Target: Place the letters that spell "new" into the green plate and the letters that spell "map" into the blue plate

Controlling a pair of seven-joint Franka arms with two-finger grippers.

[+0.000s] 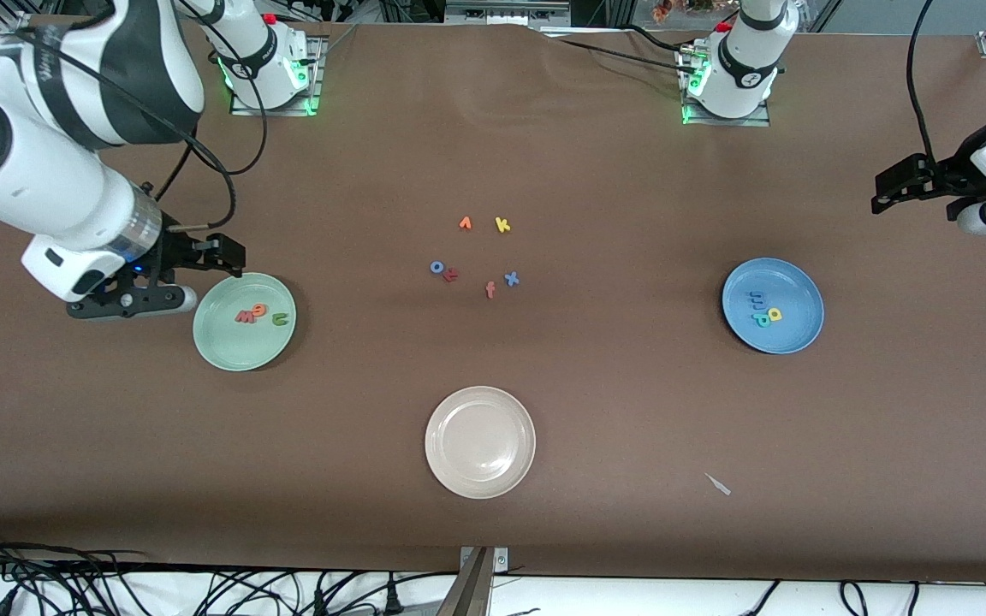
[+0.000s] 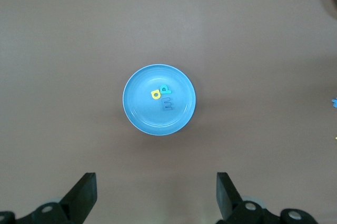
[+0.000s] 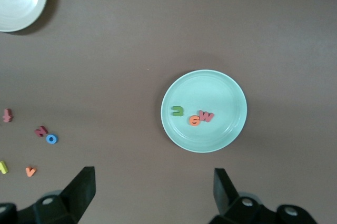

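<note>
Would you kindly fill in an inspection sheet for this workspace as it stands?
Surface: brown table, a small pale scrap on it.
Job's things: green plate holds n, e, w; blue plate holds m, a, p.
Clutter: cream plate; six spare letters mid-table.
End effectors: left end effector open, above the blue plate; right end effector open, above the green plate.
Cables: loose bundle along the table's near edge.
Surroundings: metal framing beyond the table's far edge.

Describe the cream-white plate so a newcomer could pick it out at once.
Three round plates sit on the brown table. The cream-white plate is the one nearest the front camera, midway between the arms' ends of the table. Unlike the green plate and the blue plate, it holds no letters.
</note>
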